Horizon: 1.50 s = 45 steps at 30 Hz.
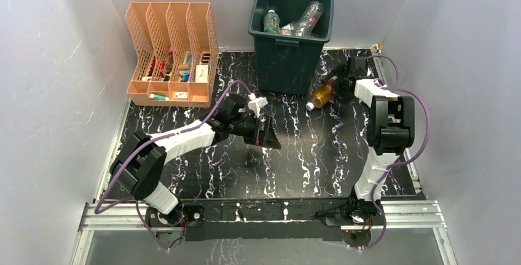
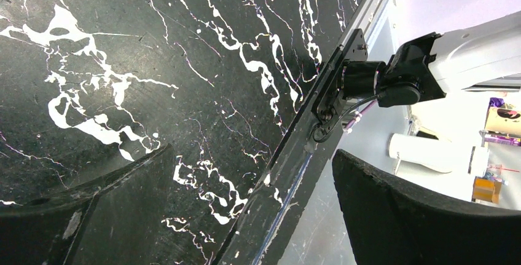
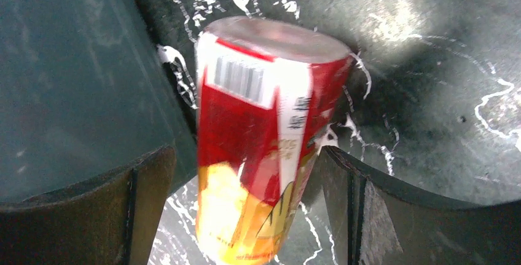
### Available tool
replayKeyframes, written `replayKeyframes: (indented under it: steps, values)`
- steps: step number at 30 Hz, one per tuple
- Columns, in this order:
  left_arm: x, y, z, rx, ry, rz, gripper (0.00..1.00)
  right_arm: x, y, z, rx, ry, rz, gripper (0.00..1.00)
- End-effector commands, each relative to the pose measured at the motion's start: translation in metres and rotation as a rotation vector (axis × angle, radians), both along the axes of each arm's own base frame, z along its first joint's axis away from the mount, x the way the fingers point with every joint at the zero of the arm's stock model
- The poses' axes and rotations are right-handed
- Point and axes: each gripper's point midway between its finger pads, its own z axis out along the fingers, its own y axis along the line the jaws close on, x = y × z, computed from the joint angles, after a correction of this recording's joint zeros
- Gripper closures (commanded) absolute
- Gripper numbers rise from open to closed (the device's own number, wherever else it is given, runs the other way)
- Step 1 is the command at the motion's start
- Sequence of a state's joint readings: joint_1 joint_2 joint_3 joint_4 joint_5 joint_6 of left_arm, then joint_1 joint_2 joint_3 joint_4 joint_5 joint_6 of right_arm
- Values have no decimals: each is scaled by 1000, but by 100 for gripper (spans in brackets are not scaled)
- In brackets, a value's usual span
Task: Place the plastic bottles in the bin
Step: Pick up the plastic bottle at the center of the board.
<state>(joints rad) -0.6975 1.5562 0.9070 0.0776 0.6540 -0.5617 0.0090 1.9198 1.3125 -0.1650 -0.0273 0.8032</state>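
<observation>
An orange bottle with a red label lies on the black marbled table just right of the dark green bin. In the right wrist view this bottle sits between the fingers of my open right gripper, base toward the camera. A gap shows on its left side and the right finger is close against it. The bin wall fills the left of that view. Clear bottles lie inside the bin. My left gripper hangs open over mid-table with nothing between its fingers.
A peach slotted file organizer stands at the back left. White walls close in on both sides. The left wrist view shows the table's near rail and the right arm's base.
</observation>
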Motion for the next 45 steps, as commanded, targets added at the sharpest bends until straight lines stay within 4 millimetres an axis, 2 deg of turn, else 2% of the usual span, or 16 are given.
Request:
replayKeyframes:
  steps: [1, 4, 7, 13, 16, 20, 26, 40, 45]
  values:
    - [-4, 1, 18, -32, -31, -10, 2, 11, -13, -2, -11, 3, -1, 2]
    - [-5, 1, 19, -34, -32, -10, 2, 7, -12, -17, -9, 40, 21, 2]
    - [-5, 1, 20, -34, -31, -8, 2, 2, -9, -21, -4, 51, 44, 5]
    - [-6, 2, 22, -42, -35, -1, 2, -10, -6, -13, -7, 24, 80, 29]
    - [-6, 2, 23, -43, -35, 2, 2, -23, -2, -13, 0, 28, 105, 40]
    - [-6, 2, 25, -43, -38, 3, 2, -42, 4, -7, 3, 25, 134, 47]
    - [-6, 4, 28, -39, -45, 9, 2, -66, 15, 15, 17, 0, 186, 50]
    - [-2, 6, 36, -41, -80, 37, 2, -158, 112, 24, 29, 72, 448, 50]
    - [3, 12, 40, -39, -123, 90, 2, -186, 143, 37, 12, 68, 535, 50]
